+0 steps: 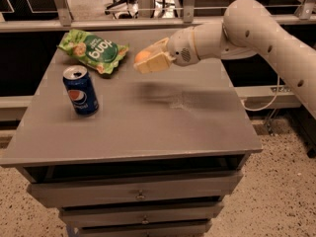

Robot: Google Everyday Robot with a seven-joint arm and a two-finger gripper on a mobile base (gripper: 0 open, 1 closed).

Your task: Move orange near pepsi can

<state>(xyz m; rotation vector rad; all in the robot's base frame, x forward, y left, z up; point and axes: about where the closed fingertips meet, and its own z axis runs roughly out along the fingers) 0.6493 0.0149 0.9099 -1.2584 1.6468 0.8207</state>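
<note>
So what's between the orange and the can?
Only bare table before the can, per the camera view; the pincer holds the orange aloft beside the green bag.

Grey flat-topped metal table [163, 132] sat on a stack of grey drawers [98, 194] with small round knobs [140, 196]. Floor was speckled beige terrazzo [281, 191]. A grey metal rail [74, 24] on upright posts ran behind the table, dark panels below it. White cable [266, 100] hung at right. Light was dim, warm. Beige two-finger hand [148, 62] hung over the table's far half, clamped on a small round orange fruit [142, 57].
</note>
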